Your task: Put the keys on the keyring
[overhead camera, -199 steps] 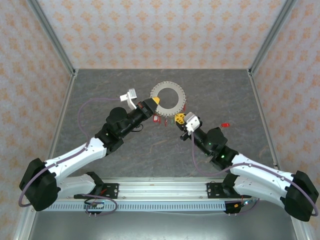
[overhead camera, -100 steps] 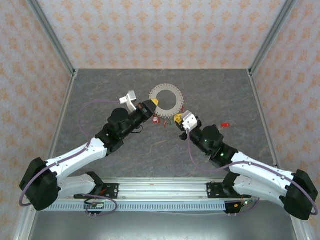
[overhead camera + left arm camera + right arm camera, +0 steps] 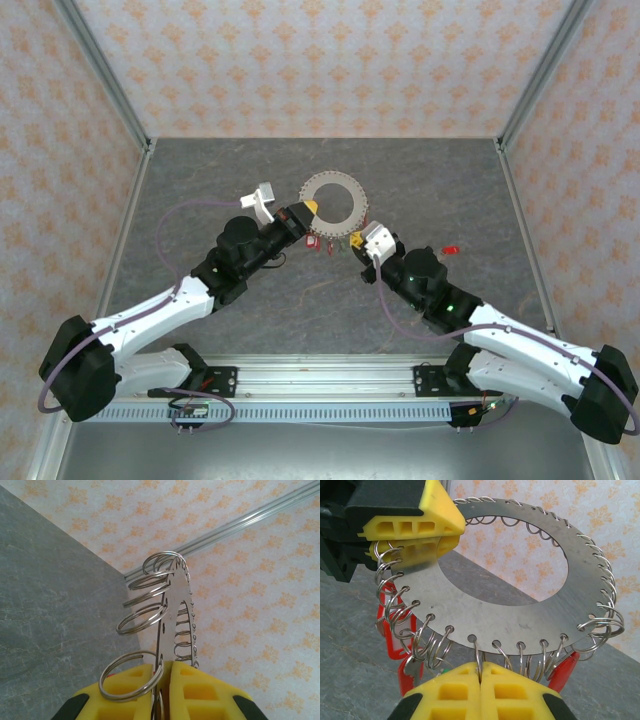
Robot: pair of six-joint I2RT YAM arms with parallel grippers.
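Left tool (image 3: 308, 208) is clamped on the rim of the keyring (image 3: 336, 198), which is held up above the tabletop (image 3: 200, 180). Right tool (image 3: 358, 240) is pinched shut on its lower rim. Red keys (image 3: 395, 642) are hung there. One loose key (image 3: 451, 249) is probably to be fetched next, so the right tool must be opened.

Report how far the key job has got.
Done: several red keys hang from the rim of the keyring. In hand: the left tool clamps the keyring's edge and holds it raised, and the right tool is shut on its lower edge. Left: what looks like a loose red key lies on the table, apart from the ring.
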